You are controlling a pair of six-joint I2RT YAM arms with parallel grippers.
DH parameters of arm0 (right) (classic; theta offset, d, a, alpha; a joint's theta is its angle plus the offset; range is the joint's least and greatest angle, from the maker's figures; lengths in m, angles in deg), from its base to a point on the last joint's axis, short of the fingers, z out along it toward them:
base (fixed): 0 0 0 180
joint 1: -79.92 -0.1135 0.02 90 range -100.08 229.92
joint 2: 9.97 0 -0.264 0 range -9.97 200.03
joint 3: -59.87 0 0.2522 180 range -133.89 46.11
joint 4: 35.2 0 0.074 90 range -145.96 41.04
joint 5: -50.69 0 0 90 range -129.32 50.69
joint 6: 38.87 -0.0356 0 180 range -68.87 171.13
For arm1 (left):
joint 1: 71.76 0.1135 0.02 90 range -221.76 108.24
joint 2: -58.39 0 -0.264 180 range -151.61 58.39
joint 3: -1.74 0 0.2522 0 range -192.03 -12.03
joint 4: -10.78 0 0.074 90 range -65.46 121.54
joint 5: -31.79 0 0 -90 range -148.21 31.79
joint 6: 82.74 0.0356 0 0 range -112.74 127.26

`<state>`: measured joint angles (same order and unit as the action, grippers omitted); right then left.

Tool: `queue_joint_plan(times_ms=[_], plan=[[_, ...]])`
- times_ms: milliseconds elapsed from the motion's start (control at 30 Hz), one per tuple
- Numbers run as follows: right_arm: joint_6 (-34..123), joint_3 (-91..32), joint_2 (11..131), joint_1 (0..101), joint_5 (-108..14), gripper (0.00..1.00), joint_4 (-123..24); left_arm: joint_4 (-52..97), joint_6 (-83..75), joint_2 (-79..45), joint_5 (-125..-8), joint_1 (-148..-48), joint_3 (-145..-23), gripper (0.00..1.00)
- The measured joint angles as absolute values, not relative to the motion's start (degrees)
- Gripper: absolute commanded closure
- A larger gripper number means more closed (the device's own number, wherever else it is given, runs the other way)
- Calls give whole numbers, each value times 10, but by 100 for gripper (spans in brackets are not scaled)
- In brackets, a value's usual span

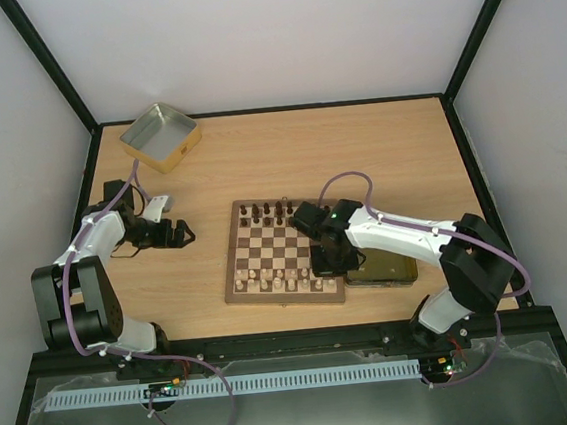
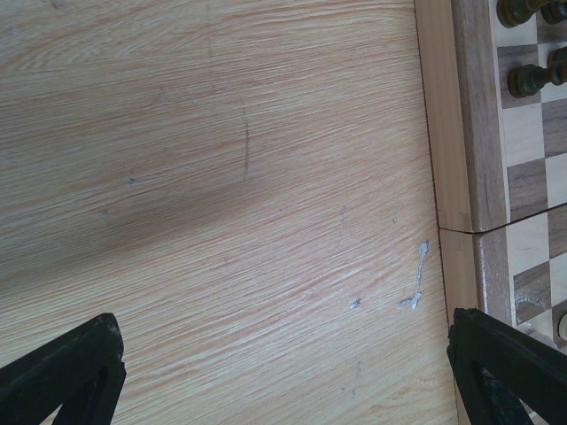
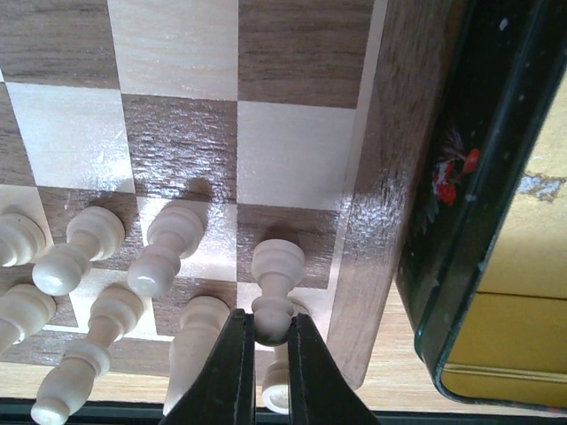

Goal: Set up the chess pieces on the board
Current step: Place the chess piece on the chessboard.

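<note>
The board [image 1: 231,268] lies mid-table, with dark chess pieces [image 1: 268,212] along its far side and cream chess pieces [image 1: 280,279] along its near side. My right gripper [image 1: 324,259] hangs over the board's near right corner. In the right wrist view, that gripper [image 3: 268,332] is shut on the round head of a cream pawn [image 3: 277,266]. The pawn's base is at a dark square beside the board's frame [image 3: 390,195], next to other cream pieces [image 3: 164,252]. My left gripper [image 1: 177,233] stands open [image 2: 283,372] over bare table left of the board's edge [image 2: 483,133], holding nothing.
A shallow metal tin tray [image 1: 160,136] sits at the back left. A dark green tin with a yellow inside [image 1: 385,271] lies against the board's right side, close to my right fingers [image 3: 461,177]. Black frame bars edge the table.
</note>
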<state>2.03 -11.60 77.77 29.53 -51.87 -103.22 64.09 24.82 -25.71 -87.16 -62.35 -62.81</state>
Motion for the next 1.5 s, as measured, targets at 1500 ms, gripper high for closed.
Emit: queue_joint_plan(times_ms=[1500], plan=[[40, -132, 792, 295, -514, 82, -1042, 641, 248, -257, -872, -621, -628, 1]])
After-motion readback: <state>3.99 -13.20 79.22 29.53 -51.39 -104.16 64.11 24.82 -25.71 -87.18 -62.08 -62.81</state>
